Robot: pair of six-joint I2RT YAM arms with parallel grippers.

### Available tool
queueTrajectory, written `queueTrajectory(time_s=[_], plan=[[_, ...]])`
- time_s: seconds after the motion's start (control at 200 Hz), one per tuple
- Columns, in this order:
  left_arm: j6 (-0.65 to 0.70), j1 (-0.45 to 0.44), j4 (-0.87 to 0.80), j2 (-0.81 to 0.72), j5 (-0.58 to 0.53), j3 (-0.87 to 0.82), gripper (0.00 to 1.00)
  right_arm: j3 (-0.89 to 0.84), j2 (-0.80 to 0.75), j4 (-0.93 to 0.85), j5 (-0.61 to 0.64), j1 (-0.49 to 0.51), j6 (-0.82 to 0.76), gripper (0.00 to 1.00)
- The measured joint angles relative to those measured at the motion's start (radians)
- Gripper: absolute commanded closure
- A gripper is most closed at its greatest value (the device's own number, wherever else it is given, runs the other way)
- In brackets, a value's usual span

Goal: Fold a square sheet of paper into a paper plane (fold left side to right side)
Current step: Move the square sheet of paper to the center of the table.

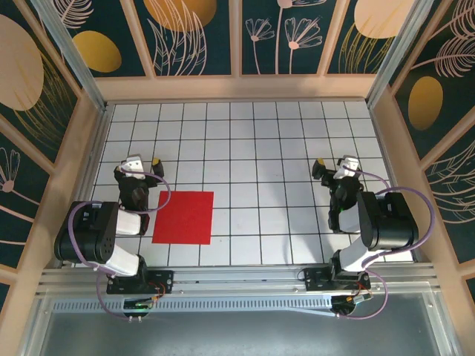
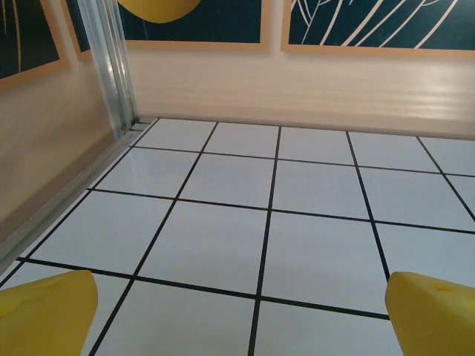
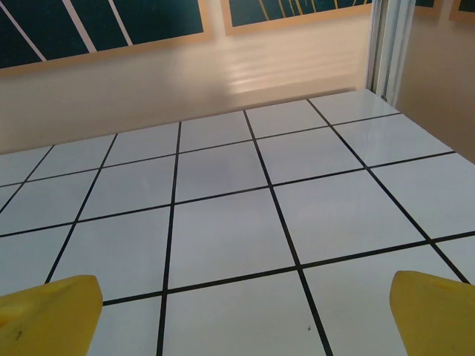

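Low in both wrist views, yellow tool fingertips (cropped, wide apart).

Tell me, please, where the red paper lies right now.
Top view: the paper lies flat at the table's near left, just right of the left arm.

Red sheet — white black-gridded table

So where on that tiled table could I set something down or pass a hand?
The broad tiled middle of the table, between the square sheet of paper and the right gripper, is bare, as are the far rows along the back wall. It is crowded near-left, where the sheet lies by the left gripper.
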Motion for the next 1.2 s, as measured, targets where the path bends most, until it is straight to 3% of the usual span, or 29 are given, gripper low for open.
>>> queueTrajectory(time_s=[1.196], plan=[[0.000, 0.000, 0.000, 0.000, -0.001, 0.000, 0.01, 0.003, -0.015, -0.029, -0.024, -0.009, 0.004, 0.01]])
